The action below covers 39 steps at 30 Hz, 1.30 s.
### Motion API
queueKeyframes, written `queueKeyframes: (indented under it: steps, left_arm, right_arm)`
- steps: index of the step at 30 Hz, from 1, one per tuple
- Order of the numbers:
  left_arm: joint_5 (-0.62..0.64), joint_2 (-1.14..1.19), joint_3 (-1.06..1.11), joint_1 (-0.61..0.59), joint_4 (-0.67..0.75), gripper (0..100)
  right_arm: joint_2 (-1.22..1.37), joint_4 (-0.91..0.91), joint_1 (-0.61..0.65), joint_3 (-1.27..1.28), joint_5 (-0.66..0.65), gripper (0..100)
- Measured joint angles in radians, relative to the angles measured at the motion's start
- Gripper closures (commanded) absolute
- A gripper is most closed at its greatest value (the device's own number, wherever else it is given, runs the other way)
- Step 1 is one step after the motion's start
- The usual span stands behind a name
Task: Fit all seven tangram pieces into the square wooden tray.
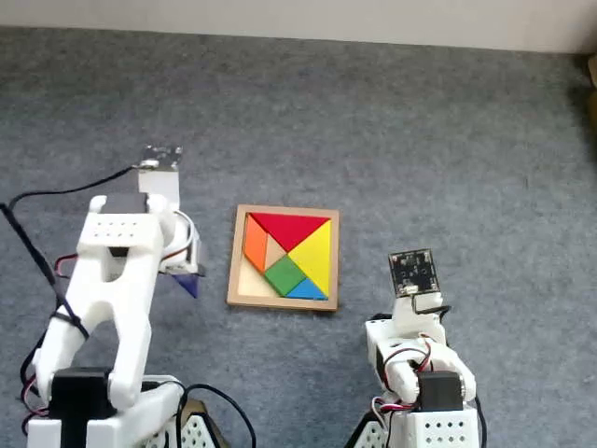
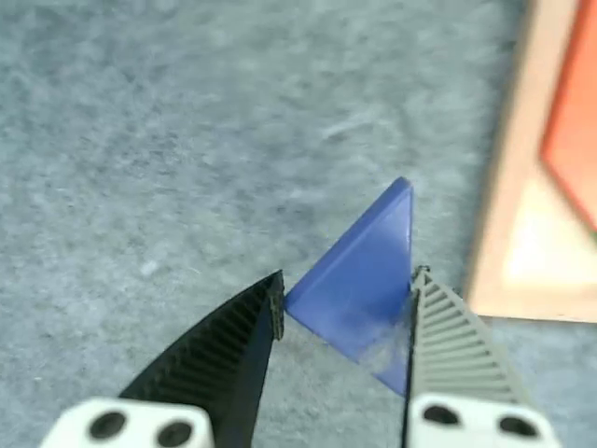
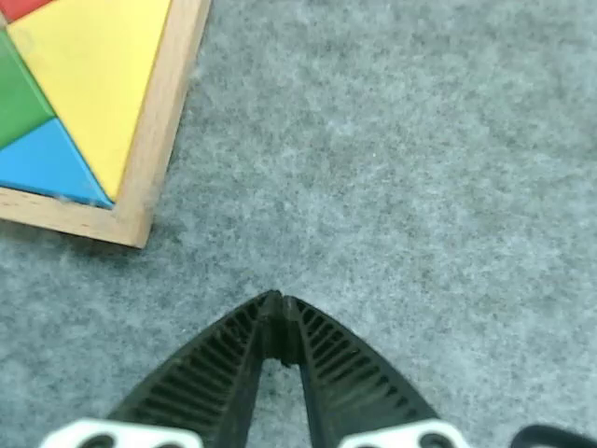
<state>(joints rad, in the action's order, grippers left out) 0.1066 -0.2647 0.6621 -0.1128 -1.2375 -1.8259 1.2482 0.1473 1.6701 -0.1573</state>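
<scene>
left gripper (image 2: 345, 291): fingers clamped on the dark blue triangle (image 2: 366, 266), just left of the tray (image 1: 236, 258).
right gripper (image 3: 281, 315): fingers closed together, holding nothing, over the grey worktop (image 1: 448, 140) near-right of the tray.
tray: mid-worktop; holds red piece (image 1: 289, 228), yellow piece (image 1: 316, 257), orange piece (image 1: 255, 247), green piece (image 1: 283, 274), light blue piece (image 1: 306, 290); bare wood at its near-left corner.
</scene>
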Motion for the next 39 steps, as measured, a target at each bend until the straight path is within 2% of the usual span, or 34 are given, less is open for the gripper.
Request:
queueKeyframes:
  steps: [8,17,25,31,39]
  left_arm:
    - [0.198,-0.002,0.0,0.199,0.002,81]
    - [0.265,-0.002,0.044,0.41,0.147,81]
    - [0.265,-0.002,0.097,0.422,0.249,80]
    - [0.265,-0.002,0.097,0.42,0.252,66]
    - [0.265,-0.002,0.109,0.422,0.255,69]
  right_arm:
    - [0.0,0.0,0.0,0.0,0.0,99.3]
    - [0.0,0.0,0.0,0.0,0.0,99.3]
    - [0.0,0.0,0.0,0.0,0.0,99.3]
    - [0.0,0.0,0.0,0.0,0.0,99.3]
    - [0.0,0.0,0.0,0.0,0.0,99.3]
